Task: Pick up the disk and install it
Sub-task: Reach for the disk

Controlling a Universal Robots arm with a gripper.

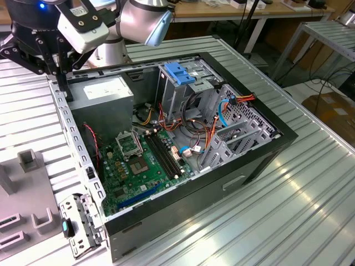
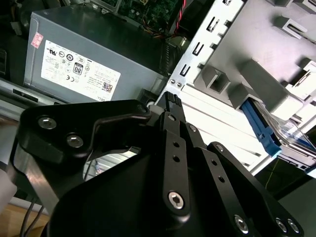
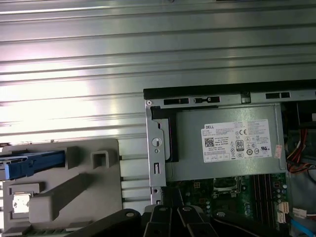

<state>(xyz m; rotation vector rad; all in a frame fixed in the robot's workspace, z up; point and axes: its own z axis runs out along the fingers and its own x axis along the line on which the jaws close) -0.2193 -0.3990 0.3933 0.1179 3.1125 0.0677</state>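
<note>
Disk (image 3: 32,164) seated in grey fixture (image 3: 94,182) on desk (image 3: 74,49), beside case (image 1: 194,210). Hand (image 2: 170,101) closed, empty, upper left of exterior frame, over case edge. Judgement: grasp needs jaws opened wide, square to blue rails.

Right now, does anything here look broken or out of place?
Nothing looks broken or spilled. The computer case lies open on its side, and the disk sits outside it, in a grey holder beside the case.

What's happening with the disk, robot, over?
Gripper by the edge of the case, near the power supply, not on the disk. Disk sitting in the grey holder outside the case. Holder posts close beside it.
</note>
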